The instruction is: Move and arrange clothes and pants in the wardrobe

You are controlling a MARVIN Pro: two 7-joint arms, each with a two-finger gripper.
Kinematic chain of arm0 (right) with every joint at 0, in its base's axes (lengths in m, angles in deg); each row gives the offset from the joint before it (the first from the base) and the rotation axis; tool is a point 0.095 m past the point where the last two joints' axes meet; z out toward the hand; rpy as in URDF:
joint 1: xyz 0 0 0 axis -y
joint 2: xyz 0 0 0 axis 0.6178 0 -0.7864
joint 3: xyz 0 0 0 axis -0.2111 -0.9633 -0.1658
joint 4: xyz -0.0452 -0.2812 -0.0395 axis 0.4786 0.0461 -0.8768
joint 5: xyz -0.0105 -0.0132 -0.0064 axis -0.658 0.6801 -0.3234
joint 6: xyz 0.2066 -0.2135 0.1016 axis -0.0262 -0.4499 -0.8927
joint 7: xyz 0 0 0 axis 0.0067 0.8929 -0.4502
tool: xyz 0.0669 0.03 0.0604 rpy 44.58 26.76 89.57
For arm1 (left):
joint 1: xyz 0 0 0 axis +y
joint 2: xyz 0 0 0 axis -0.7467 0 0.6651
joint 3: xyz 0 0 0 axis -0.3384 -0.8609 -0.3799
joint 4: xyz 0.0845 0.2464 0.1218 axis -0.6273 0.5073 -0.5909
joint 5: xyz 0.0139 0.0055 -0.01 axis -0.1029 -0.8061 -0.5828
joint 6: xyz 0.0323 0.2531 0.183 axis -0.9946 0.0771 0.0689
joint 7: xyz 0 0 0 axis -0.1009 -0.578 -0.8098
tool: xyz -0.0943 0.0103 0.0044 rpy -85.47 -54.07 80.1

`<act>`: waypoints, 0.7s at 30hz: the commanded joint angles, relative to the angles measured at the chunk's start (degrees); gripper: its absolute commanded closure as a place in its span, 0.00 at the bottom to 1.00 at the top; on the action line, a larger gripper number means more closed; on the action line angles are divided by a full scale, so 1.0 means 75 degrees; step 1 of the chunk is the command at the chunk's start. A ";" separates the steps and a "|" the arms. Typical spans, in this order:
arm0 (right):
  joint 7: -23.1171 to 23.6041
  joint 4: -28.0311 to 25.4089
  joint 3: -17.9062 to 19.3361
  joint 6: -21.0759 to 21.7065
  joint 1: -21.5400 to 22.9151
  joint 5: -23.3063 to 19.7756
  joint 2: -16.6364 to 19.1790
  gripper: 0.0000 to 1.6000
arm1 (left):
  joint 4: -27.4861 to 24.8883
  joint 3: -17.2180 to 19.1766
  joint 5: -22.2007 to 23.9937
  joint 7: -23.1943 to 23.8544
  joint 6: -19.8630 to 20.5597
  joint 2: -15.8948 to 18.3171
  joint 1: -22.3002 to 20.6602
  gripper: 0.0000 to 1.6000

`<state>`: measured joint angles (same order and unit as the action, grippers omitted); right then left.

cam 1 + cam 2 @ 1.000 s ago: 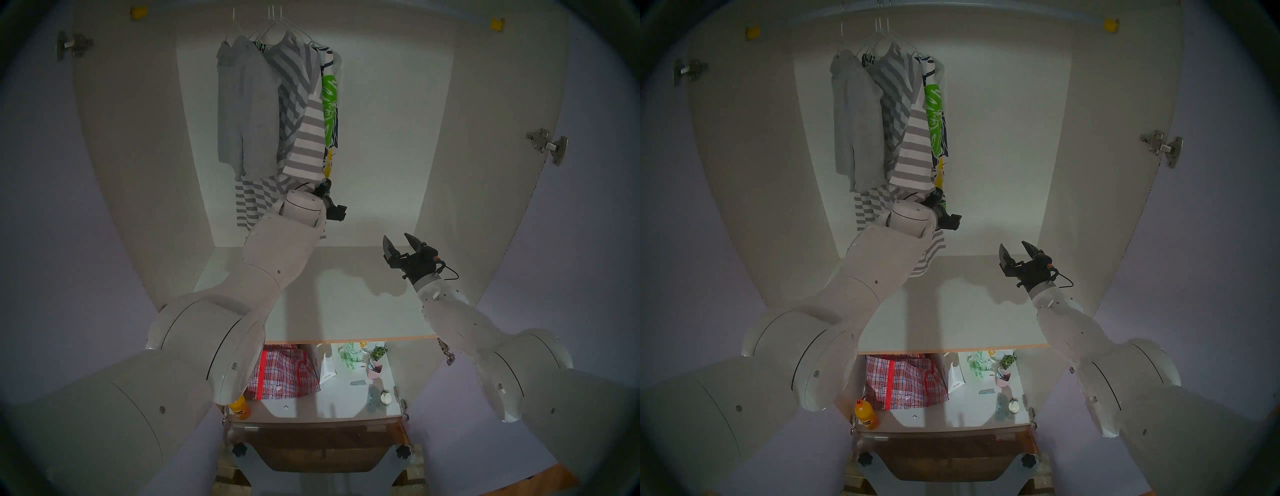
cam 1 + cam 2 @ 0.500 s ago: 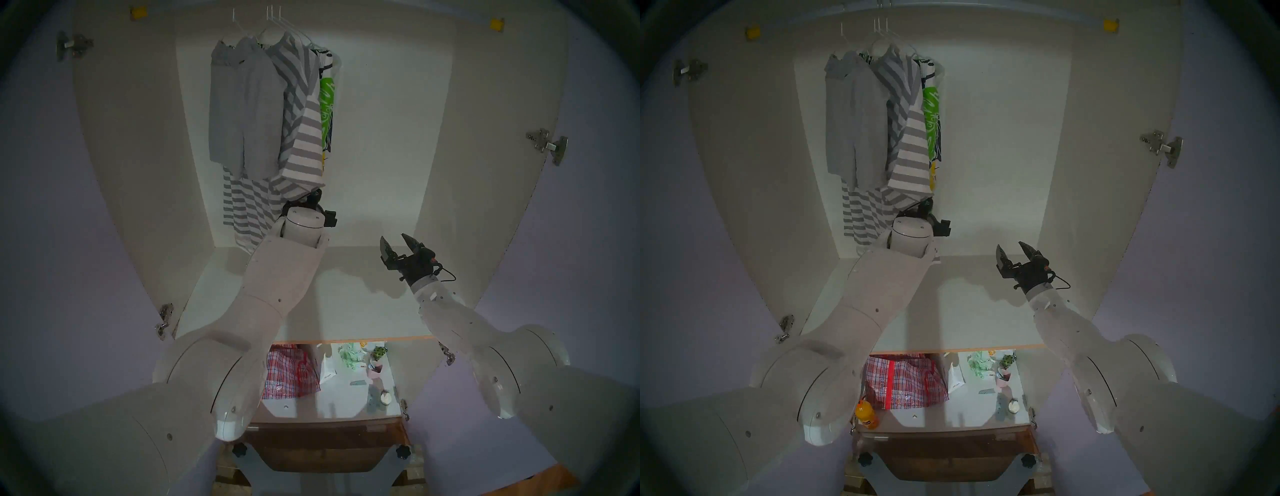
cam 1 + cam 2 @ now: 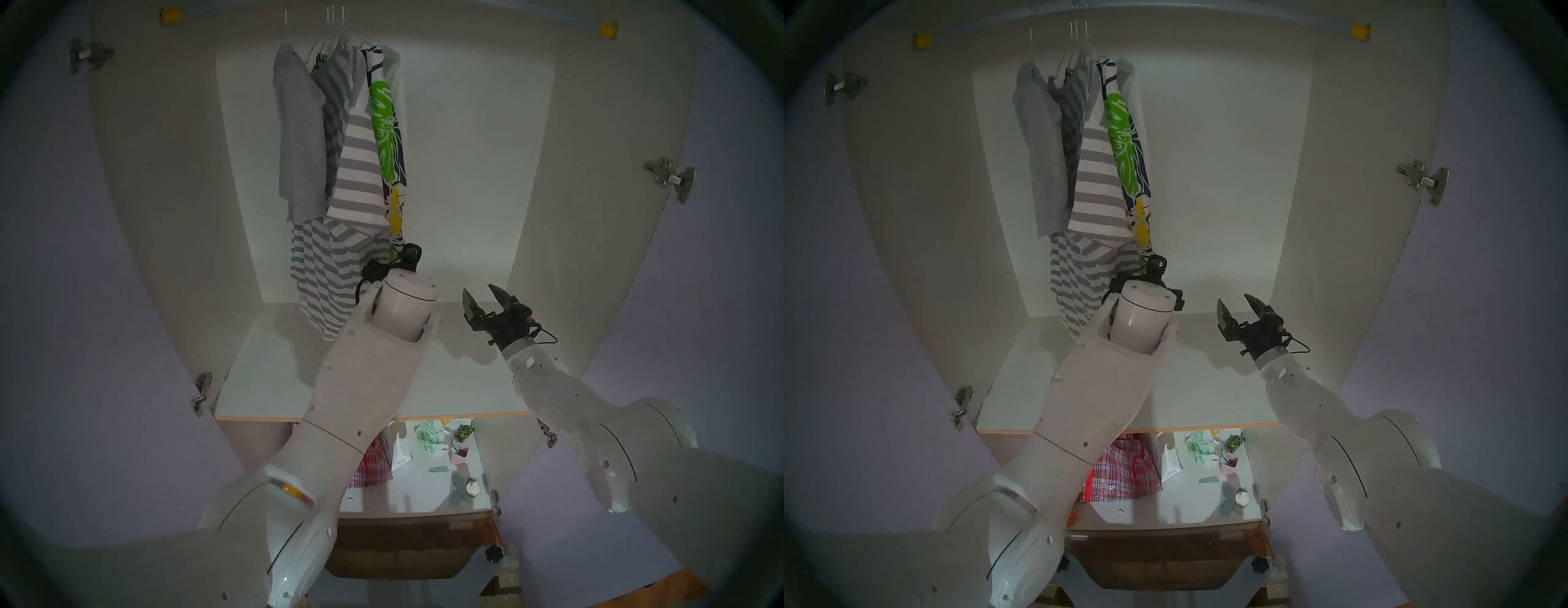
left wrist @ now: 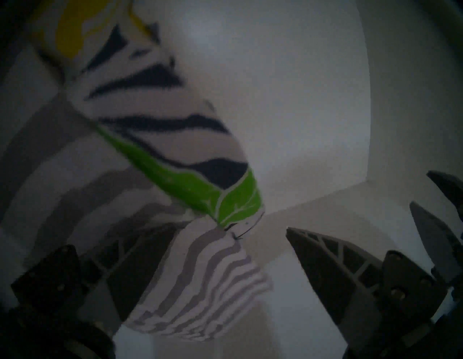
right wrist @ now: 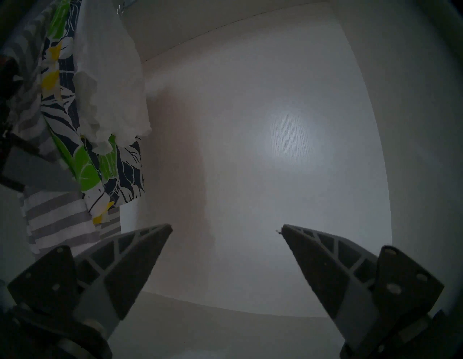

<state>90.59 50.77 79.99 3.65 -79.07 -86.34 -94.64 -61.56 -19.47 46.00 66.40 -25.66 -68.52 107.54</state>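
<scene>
Striped T-shirt (image 4: pixel 200 288) hem between left gripper (image 4: pixel 225 250) spread fingers, unpinched | right gripper (image 5: pixel 226 229) fingers spread, empty, likely standby

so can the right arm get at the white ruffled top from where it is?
Probably yes. The right gripper is open and holds nothing, with bare wardrobe wall ahead of it. The white ruffled top hangs on the outer right of the bunch, its right side unobstructed. The left gripper works lower, at the striped T-shirt.

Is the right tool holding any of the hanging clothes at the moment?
No, the right tool is open and empty, apart from the clothes.
</scene>
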 commanded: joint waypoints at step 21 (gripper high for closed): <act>0.0203 0.0460 0.0119 -0.0028 -0.0008 -0.0030 -0.0173 0.00 | 0.1119 0.0284 0.0485 0.0913 -0.0974 -0.0066 -0.1469 0.00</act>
<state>91.49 54.96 80.58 3.35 -80.32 -86.19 -95.77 -52.72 -16.87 49.24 73.11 -34.25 -66.82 98.44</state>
